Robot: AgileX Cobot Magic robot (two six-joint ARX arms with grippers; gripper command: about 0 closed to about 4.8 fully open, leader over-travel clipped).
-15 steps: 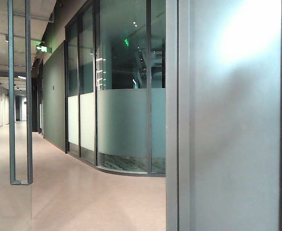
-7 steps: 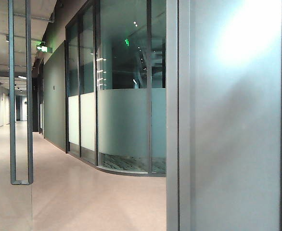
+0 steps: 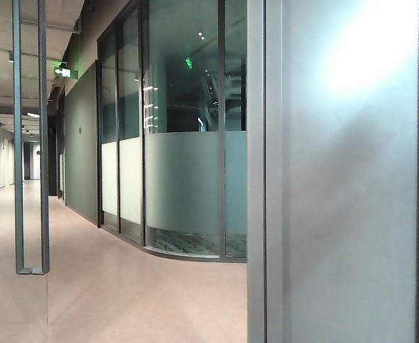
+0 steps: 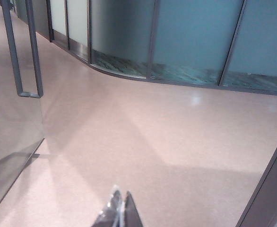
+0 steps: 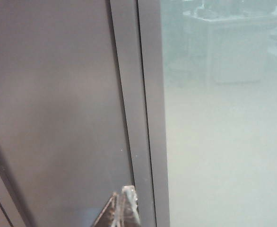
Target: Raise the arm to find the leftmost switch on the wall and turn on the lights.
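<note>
Only the tips of the left gripper [image 4: 120,208] show in its wrist view, pressed together above the pink floor [image 4: 176,137]; the rest is cut off by the edge. The right gripper [image 5: 122,205] is cut off the same way, its tips together close to a grey frame [image 5: 138,109]. Neither arm shows in the exterior view. Behind the frosted glass [image 5: 223,142] a blurry shape may be a desk [image 5: 233,42]. No switch can be made out.

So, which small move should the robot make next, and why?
Probably raise the right arm further. The right gripper, shut, faces only a grey panel and frosted glass; no switch shows in any view. The left gripper, shut, points at the floor.
</note>
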